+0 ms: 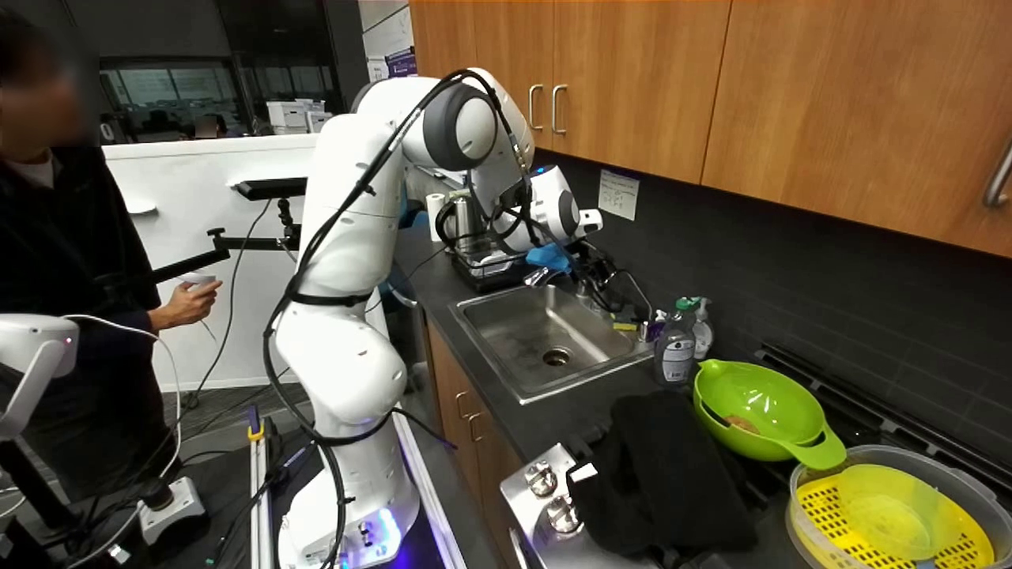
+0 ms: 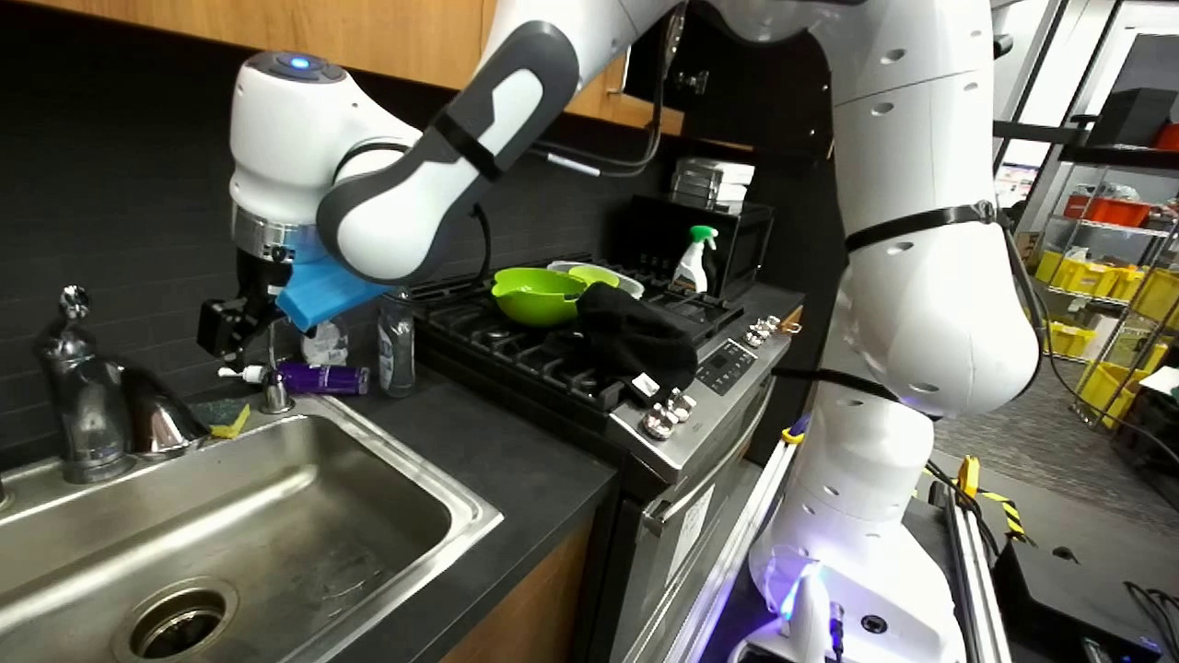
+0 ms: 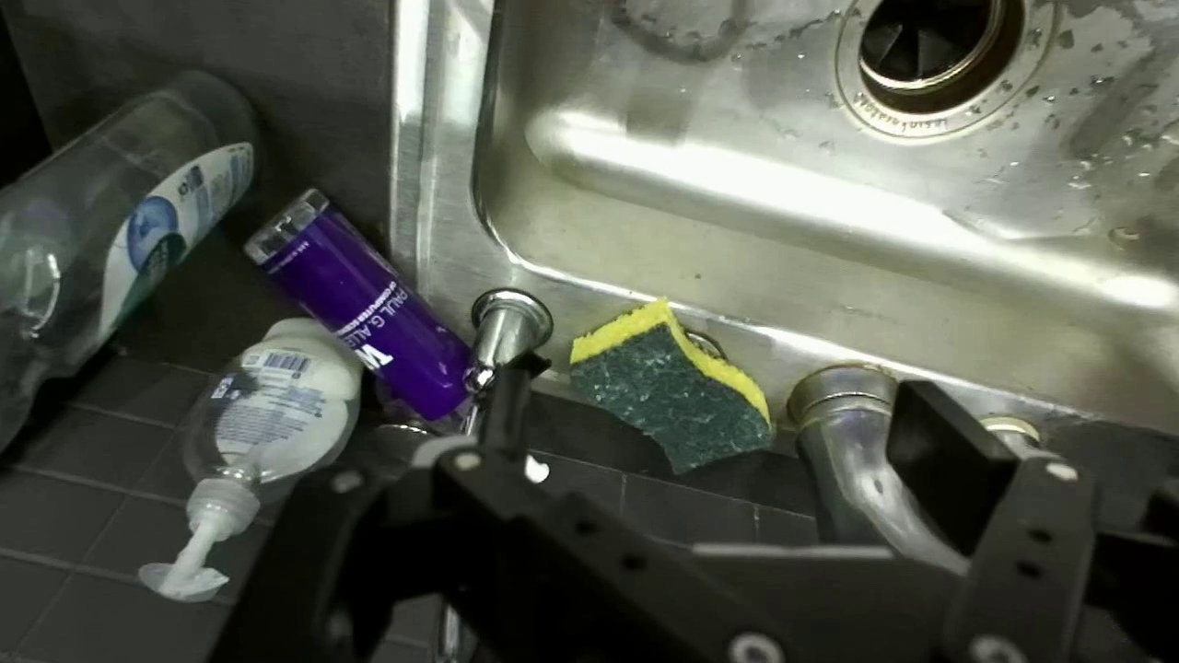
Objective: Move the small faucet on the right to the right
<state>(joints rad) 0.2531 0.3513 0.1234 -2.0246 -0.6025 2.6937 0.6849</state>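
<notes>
Small faucet partly hidden behind gripper.

Beside the sink, the purple bottle reads "PAUL G. ALLE" (it breaks off there), with "OF COMPUTER" smaller and a large "W". Inside the sink, the drain ring faintly reads "InSinkErator". Behind the sink, the wall note is illegible.

Small faucet finished in glossy metal | sink made of smooth metal | scouring sponge rough-faced | worktop finished matt | cupboards wood-faced
</notes>
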